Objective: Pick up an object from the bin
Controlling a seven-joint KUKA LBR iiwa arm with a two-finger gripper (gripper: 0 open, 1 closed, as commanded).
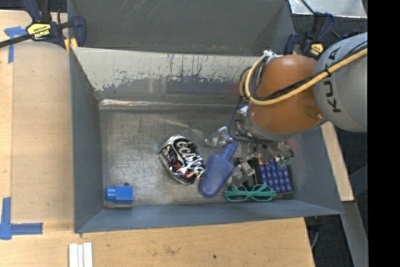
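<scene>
My gripper (255, 152) hangs low over the bin's right front corner, mostly hidden under the arm's orange cover. Right below it lie a blue oblong thing (216, 172), tilted and pointing to the front left, and a blue studded block (275, 177). A tied bundle of green cord lies against the front wall just ahead of them. A clear, shiny finger sits at the gripper's left side. A crushed black, white and red can (182, 160) lies a little to the left of the blue oblong thing.
A small blue block (119, 194) lies alone in the front left corner. The left and back parts of the bin floor are bare grey metal. The arm comes in over the right rim.
</scene>
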